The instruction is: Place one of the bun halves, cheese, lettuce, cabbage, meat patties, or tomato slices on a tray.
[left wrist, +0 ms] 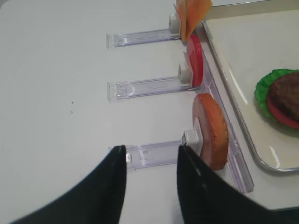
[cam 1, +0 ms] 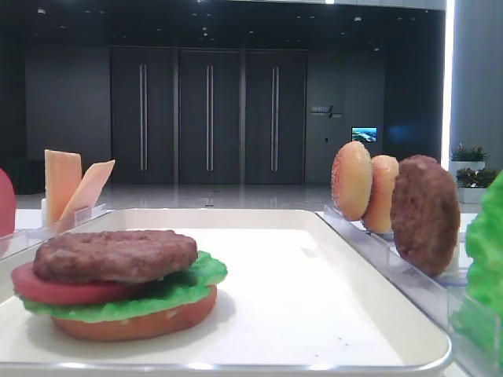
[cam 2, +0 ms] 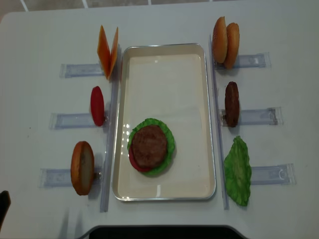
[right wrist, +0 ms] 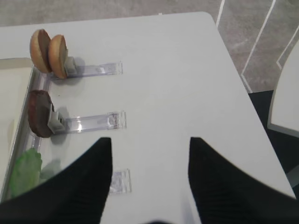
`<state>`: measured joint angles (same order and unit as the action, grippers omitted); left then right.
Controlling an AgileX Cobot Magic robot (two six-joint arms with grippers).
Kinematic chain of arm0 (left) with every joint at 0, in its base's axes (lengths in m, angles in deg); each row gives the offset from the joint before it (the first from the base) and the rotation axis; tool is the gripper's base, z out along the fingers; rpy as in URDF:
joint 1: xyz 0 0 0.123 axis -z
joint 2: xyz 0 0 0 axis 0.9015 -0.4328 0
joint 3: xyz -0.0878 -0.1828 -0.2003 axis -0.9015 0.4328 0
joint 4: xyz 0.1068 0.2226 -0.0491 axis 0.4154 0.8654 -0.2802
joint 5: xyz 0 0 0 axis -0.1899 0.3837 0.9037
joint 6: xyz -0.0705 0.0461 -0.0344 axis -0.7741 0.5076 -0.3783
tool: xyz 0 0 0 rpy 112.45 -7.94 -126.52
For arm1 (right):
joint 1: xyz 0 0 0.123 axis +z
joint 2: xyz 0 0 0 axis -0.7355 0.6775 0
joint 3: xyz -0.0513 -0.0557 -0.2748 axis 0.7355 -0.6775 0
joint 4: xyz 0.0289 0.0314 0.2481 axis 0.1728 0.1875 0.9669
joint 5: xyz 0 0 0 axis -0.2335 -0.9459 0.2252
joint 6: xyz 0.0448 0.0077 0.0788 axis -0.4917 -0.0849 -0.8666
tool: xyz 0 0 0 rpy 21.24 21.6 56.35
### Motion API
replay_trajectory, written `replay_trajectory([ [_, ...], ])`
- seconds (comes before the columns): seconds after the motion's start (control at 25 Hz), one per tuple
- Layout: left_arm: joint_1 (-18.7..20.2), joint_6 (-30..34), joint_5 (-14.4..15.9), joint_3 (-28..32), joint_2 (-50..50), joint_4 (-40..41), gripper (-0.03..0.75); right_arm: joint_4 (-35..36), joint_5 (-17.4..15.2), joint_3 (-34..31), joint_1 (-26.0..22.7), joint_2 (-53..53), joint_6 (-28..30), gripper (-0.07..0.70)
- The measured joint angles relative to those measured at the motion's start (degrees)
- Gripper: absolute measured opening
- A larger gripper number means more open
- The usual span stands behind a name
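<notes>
On the off-white tray (cam 2: pixel 164 64) lies a stack: bun half, lettuce (cam 2: pixel 169 137), tomato slice, and a meat patty (cam 2: pixel 148 146) on top. Left of the tray, cheese (cam 2: pixel 107 51), a tomato slice (cam 2: pixel 97 105) and a bun half (cam 2: pixel 82 167) stand in racks. To its right are two bun halves (cam 2: pixel 225 42), a meat patty (cam 2: pixel 232 103) and lettuce (cam 2: pixel 238 171). Cabbage is out of view. My left gripper (left wrist: pixel 152 148) is open over the rack beside the bun half (left wrist: pixel 212 130), holding nothing. My right gripper (right wrist: pixel 149 139) is open over bare table, empty.
Clear plastic racks (cam 2: pixel 259 116) stick outward from both long sides of the tray on the white table (cam 2: pixel 45 30). The table's right edge (right wrist: pixel 236 70) and floor show in the right wrist view. A dark robot base (cam 2: pixel 159 232) sits at the front edge.
</notes>
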<state>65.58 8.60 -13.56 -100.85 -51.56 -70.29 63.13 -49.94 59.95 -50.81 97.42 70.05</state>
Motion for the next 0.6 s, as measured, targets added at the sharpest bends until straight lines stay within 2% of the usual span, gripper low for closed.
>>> replay_trajectory([
  [0.4,0.0,0.0,0.0,0.0,0.0,0.0,0.282,-0.48,0.35,-14.69,0.0,-9.84,-1.64,0.356],
  [0.6,0.0,0.0,0.0,0.0,0.0,0.0,0.282,-0.48,2.01,-17.31,0.0,-13.12,-1.08,0.35],
])
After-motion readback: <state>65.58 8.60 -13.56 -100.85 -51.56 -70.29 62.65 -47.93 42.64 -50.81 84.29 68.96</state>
